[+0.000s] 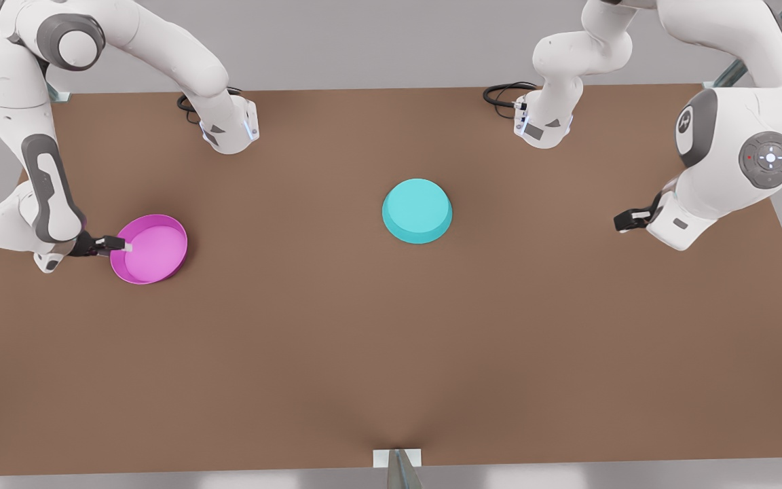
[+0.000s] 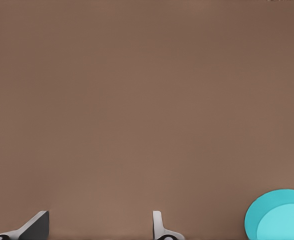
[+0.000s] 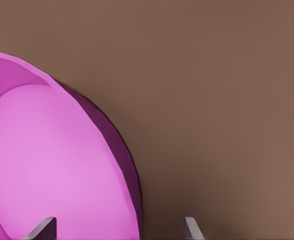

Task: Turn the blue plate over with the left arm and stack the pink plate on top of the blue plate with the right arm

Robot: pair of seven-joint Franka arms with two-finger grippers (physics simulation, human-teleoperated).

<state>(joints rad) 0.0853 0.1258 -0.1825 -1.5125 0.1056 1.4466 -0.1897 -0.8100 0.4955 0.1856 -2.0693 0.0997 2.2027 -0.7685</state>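
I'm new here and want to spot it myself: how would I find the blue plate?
Start with the brown table. Near its middle, apart from both arms, lies the blue plate, upside down with its flat base up. The pink plate sits open side up at the right gripper.

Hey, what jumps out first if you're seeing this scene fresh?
Two bright plates on a brown table: the pink plate sits rim-up at the front view's left, with the right gripper open at its edge. The blue plate lies upside down near the middle, and the left gripper hangs open off to its right.
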